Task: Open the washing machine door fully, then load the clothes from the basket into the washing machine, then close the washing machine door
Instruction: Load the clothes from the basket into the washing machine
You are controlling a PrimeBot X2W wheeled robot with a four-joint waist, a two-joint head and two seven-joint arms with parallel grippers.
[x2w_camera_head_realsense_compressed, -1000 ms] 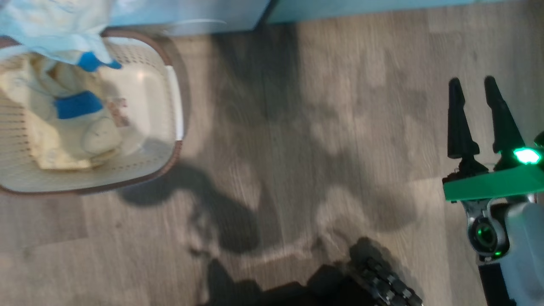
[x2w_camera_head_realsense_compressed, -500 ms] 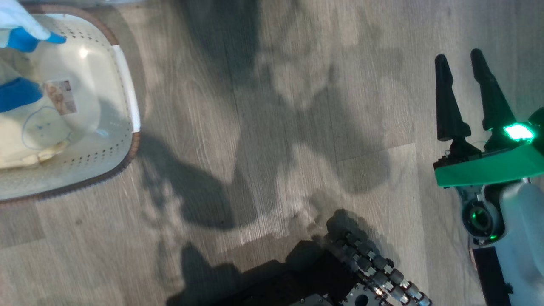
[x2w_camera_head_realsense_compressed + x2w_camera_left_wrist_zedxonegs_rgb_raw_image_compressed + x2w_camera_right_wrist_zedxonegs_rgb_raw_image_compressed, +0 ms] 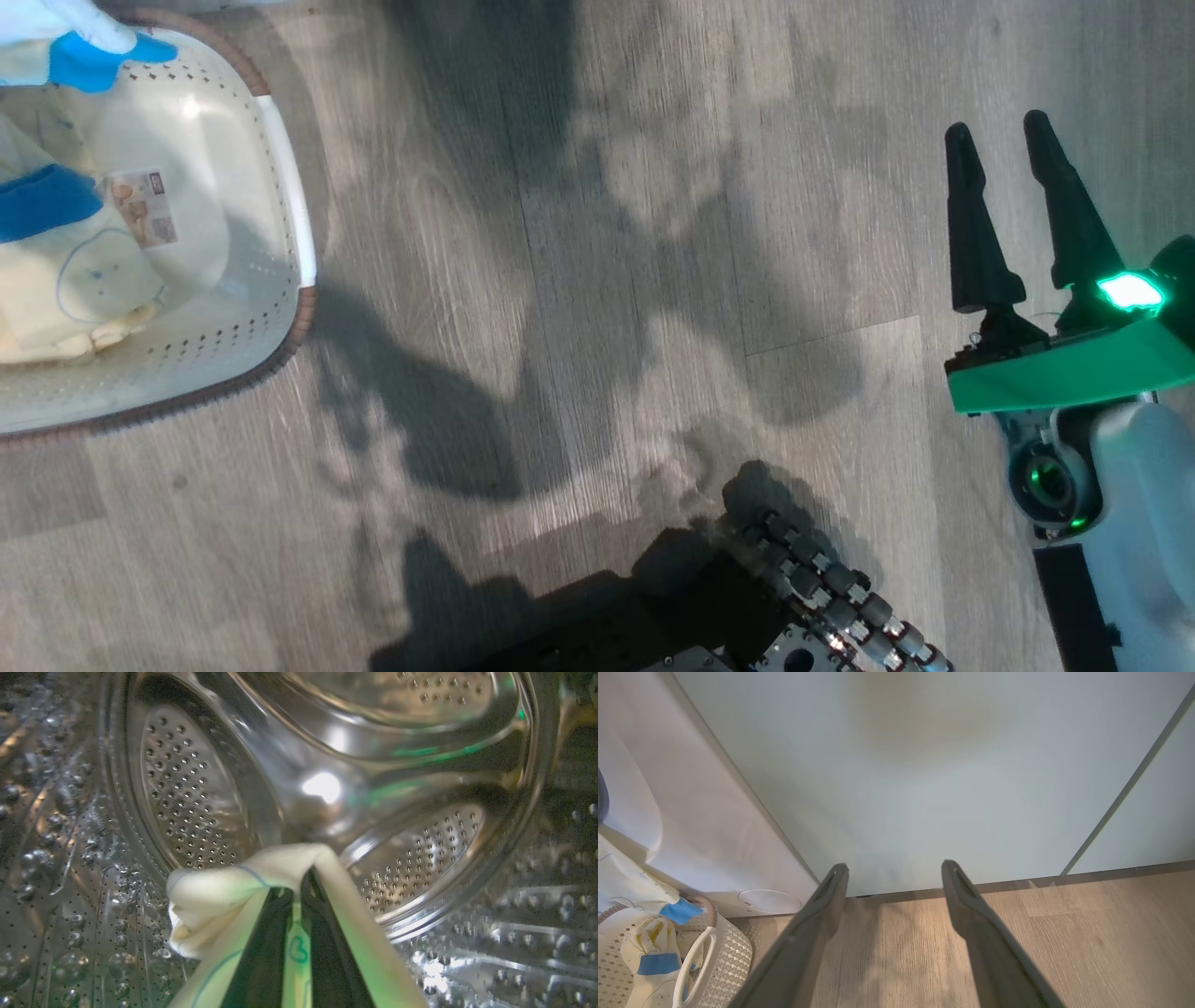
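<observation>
No word, number or brand reads clearly here. Far to the left of the fingers of the right gripper (image 3: 996,126), a small rectangular paper label (image 3: 142,207) lies on the bottom of the cream perforated plastic basket (image 3: 215,345), its print too small to read. Between the fingers of the left gripper (image 3: 295,891), the pale yellow soft garment (image 3: 210,896) carries a little heart-shaped outline (image 3: 296,950).

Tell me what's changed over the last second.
The head camera swung, so the basket slid toward the view's left edge, not a real move. The right gripper stays open above the floor, and clothes still lie in the basket.
</observation>
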